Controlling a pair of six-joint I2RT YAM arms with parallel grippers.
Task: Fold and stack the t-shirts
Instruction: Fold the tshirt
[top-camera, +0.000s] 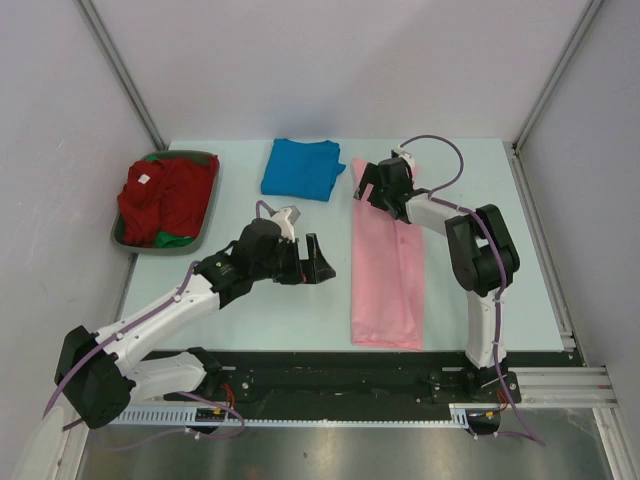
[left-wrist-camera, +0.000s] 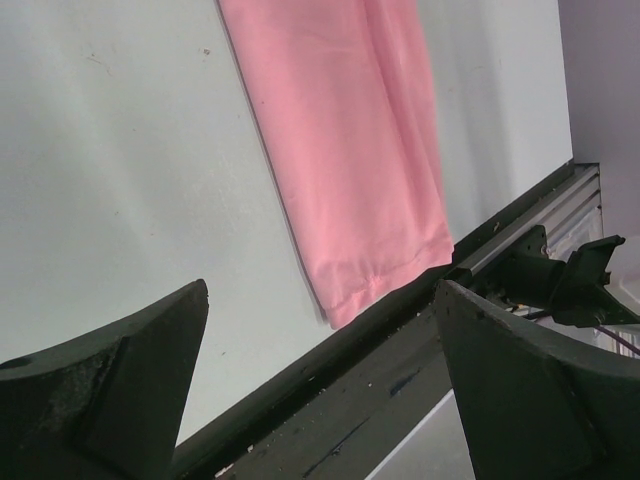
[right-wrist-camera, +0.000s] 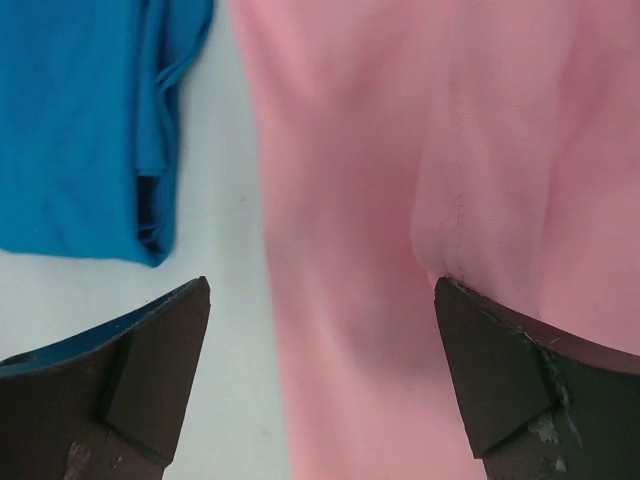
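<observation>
- Arms, count two: my left arm (top-camera: 160, 315) and my right arm (top-camera: 480, 260), each bolted to the black base rail (top-camera: 350, 378) at the near edge of the pale flat table (top-camera: 260, 320).
- Laid-out shirts, count two:
  - One pink t-shirt (top-camera: 387, 255) of soft cloth, folded lengthwise into a long narrow strip. It runs from the far side of the table down to the near edge, right of centre.
  - One blue t-shirt (top-camera: 302, 167), folded into a compact rectangle at the far centre, just left of the pink strip's far end and apart from it.
- Tray, count one: a grey-green oblong tray (top-camera: 209, 210) at the far left, holding a heap of red cloth (top-camera: 165, 195) with a bit of green cloth (top-camera: 168, 239) at its near side.
- Hard to make out:
  - I cannot count the garments in the heap.
  - The pink strip's far end lies under my right gripper (top-camera: 363, 187) in the top view.
  - Each wrist view crops the shirts.
  - I cannot tell whether my right fingertips touch the cloth.
- Left arm pose: stretched diagonally from the near-left base to mid-table. My left gripper (top-camera: 322, 262) points right toward the pink strip, apart from it, over bare table. Jaws spread wide, nothing between them.
- Right arm pose: upright from its base, elbow bent, reaching back and left over the strip's far end. Jaws spread wide, gripping nothing.
</observation>
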